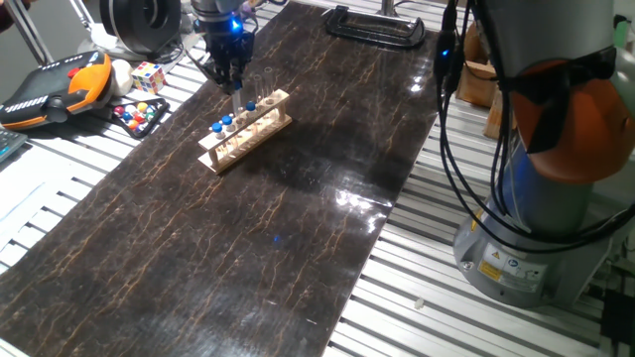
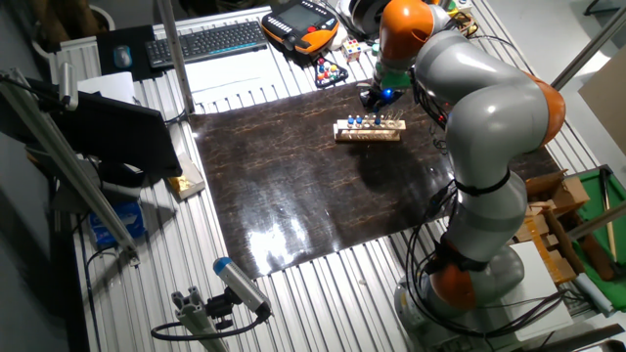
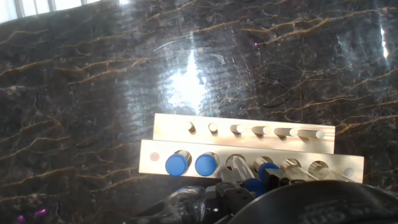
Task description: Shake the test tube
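gripper [image 1: 233, 81] is seen upper left of the fixed view, directly over the wooden rack [image 1: 245, 131]. test tube [image 1: 236, 103] is gripped at its top, blue cap hidden between closed fingers, tube raised above the rack.

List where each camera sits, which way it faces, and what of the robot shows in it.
One fixed view: raised at the table's side, looking down at a slant along the dark mat to the wooden rack; the gripper hangs over it, the arm's base at right.
The other fixed view: high up, looking down on the whole arm, rack beneath its hand.
Hand view: on the hand, facing straight down at the rack and blue-topped test tubes; the jaws sit dark at the bottom edge.
All share the rack.
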Robot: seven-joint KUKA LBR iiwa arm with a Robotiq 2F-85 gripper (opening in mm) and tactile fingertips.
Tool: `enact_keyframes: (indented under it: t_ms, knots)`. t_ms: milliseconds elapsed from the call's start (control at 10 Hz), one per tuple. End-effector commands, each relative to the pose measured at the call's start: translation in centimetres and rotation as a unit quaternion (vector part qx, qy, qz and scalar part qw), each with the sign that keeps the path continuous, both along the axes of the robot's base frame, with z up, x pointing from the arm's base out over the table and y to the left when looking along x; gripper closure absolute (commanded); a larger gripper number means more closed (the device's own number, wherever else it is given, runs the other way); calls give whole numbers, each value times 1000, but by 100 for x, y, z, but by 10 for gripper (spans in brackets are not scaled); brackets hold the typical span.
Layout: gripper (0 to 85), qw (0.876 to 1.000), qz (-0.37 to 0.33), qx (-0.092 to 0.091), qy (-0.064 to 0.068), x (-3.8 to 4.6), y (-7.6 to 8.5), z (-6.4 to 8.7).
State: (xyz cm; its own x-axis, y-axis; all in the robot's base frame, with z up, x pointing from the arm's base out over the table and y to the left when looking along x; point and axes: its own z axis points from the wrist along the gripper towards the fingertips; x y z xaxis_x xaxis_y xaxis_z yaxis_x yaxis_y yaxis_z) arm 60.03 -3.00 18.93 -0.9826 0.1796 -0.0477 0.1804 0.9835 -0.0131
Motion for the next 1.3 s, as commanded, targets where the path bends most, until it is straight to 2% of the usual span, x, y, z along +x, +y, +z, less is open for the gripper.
enact_keyframes:
  t_ms: [0,1200]
  knots:
    - [843,1000,1,0,1,2,-12,-13]
    - [843,1000,0,-3,4,35,-30,-206]
